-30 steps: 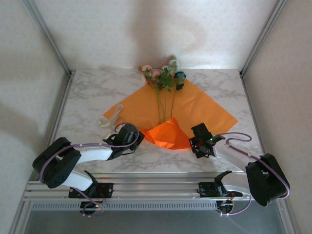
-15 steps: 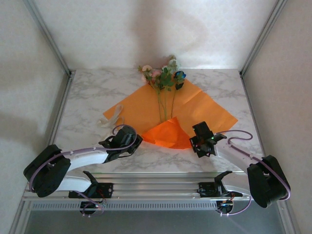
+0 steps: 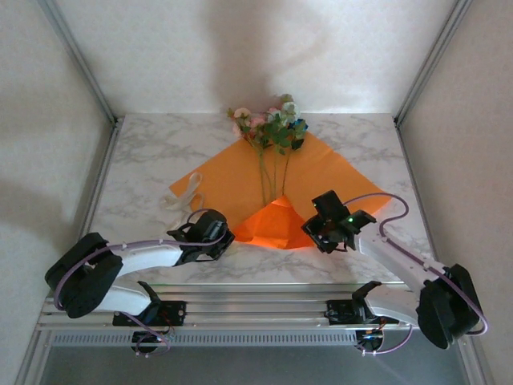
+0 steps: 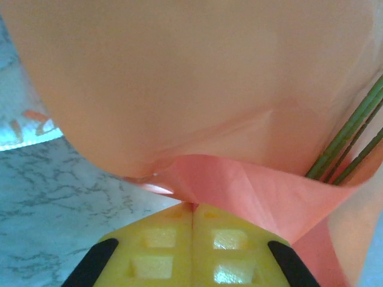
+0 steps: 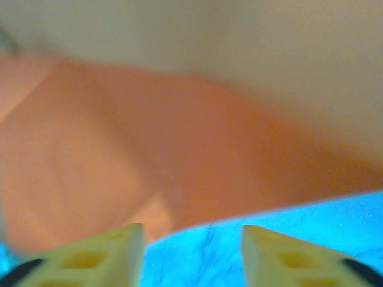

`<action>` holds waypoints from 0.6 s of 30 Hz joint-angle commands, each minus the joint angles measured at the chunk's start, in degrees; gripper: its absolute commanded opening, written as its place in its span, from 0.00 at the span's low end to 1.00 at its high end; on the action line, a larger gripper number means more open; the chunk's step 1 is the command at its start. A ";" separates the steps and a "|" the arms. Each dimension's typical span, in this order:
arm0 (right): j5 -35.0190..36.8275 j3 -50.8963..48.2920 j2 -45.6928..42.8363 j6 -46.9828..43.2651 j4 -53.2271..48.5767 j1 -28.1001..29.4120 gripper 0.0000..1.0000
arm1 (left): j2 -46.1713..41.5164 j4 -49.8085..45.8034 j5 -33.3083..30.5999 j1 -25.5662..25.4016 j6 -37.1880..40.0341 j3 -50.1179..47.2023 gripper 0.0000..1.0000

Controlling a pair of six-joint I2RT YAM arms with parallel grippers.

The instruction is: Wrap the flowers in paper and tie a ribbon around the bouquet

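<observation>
Lying along the middle of the paper (image 3: 232,172), the flowers (image 3: 268,128) have their blooms at the sheet's far corner, close to the far edge of the table (image 3: 144,152). Their thin stems (image 4: 344,143) run back toward the near edge. The sheet's near corner is folded up over the stem ends as a brighter flap (image 3: 276,224), so I judge the wrapping barely begun. Both side wings of the sheet lie flat on the table and no cone is formed. The ribbon (image 3: 184,192) sits in a loose curl across the paper's left corner, partly on the marble. Rolling the sides in and tying are all left to do.

My left gripper (image 4: 192,209) is clamped tight, pads together, with the flap's left edge pinched between them. My right gripper (image 5: 191,242) has its fingers apart with nothing between them, poised at the flap's right edge above the table.

My left arm (image 3: 148,255) reaches in low from the near left corner, its forearm almost flat. My right arm (image 3: 397,255) comes in from the near right corner, wrist turned toward the flap.
</observation>
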 commanded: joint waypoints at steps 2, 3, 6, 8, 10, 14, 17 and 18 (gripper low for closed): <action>-8.93 0.84 0.52 -6.58 5.88 6.41 0.31 | -1.38 -2.37 -1.29 -0.55 -1.09 0.61 0.00; -11.68 0.63 2.61 -7.16 11.62 7.44 0.28 | -1.48 -2.47 -1.38 -0.54 -1.15 0.70 0.00; -14.57 4.47 10.04 -8.33 17.72 11.38 0.25 | -1.27 -2.59 -1.56 -0.63 -1.02 0.79 0.00; -16.70 6.28 14.98 -9.13 22.21 12.25 0.24 | -1.16 -2.90 -1.87 -0.71 -0.83 0.88 0.00; -18.14 7.30 20.50 -8.60 27.06 12.83 0.20 | -1.38 -2.79 -2.26 -0.94 -0.98 0.79 0.00; -18.86 9.52 28.93 -7.38 32.35 12.75 0.16 | -1.69 -2.72 -2.78 -1.07 -1.10 0.80 0.00; -16.44 9.73 31.55 -6.95 31.01 12.21 0.13 | -1.87 -2.64 -3.05 -1.22 -1.01 0.88 0.00; -16.29 9.06 32.19 -6.28 31.15 11.78 0.11 | -2.04 -2.65 -3.27 -1.25 -1.00 0.96 0.00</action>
